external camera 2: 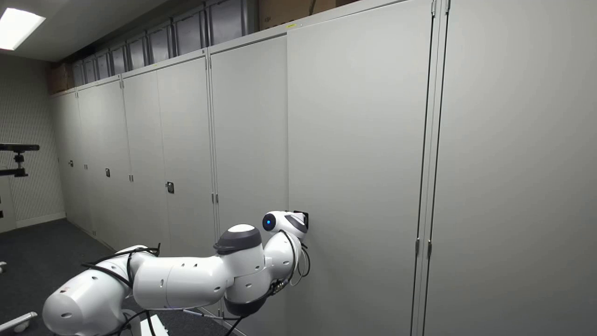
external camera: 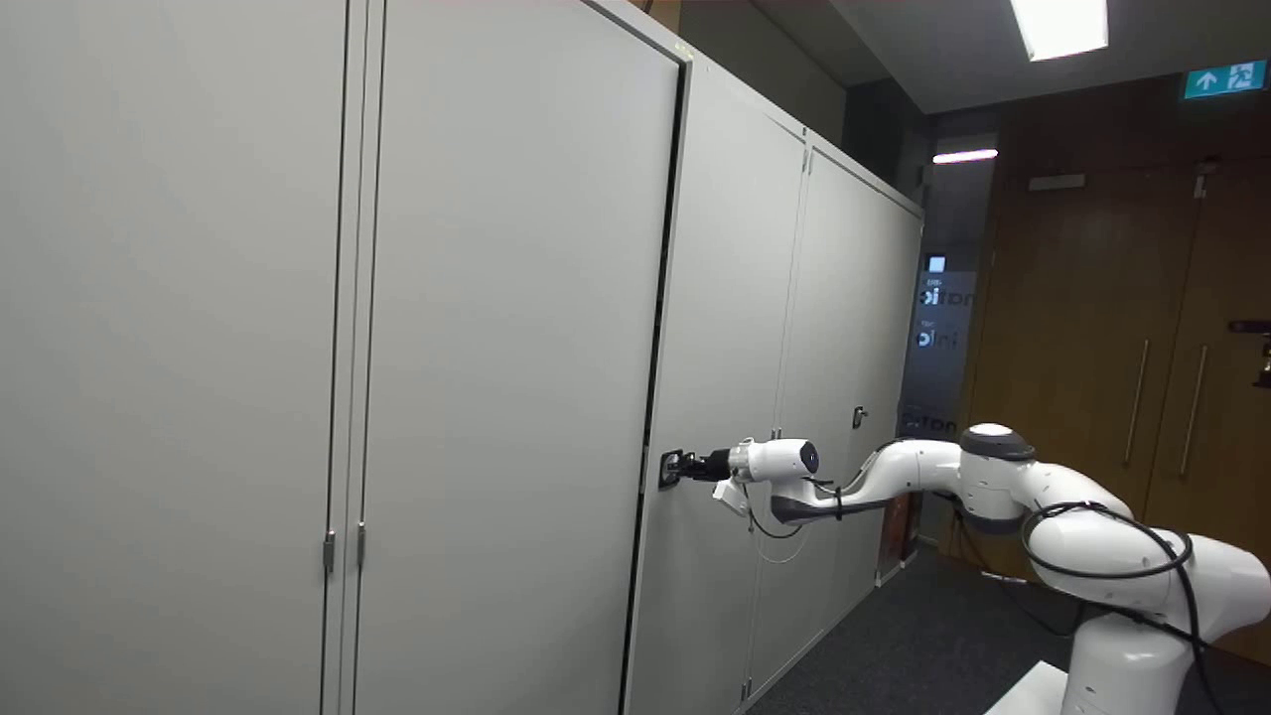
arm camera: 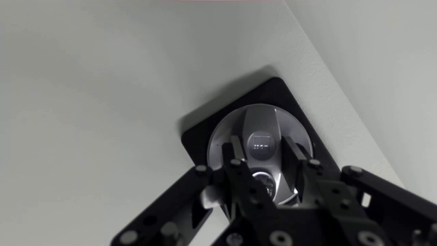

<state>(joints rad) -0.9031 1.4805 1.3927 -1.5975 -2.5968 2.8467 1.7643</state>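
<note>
In the wrist view a grey metal handle with a round keyhole lies on a silver disc, set in a black round-cornered plate. Both fingers of my gripper flank the handle closely, shut on it. The handle stands turned at an angle to the plate's long edges. In an exterior view, my gripper reaches the plate on a tall pale grey cabinet door. A dark gap runs along that door's edge, beside the neighbouring door. My wrist hides the fingers and handle in an exterior view.
More grey cabinet doors line the wall, some with black handle plates. Cables loop along the arm. The arm's white stand is on dark carpet. Wooden doors stand at the far end.
</note>
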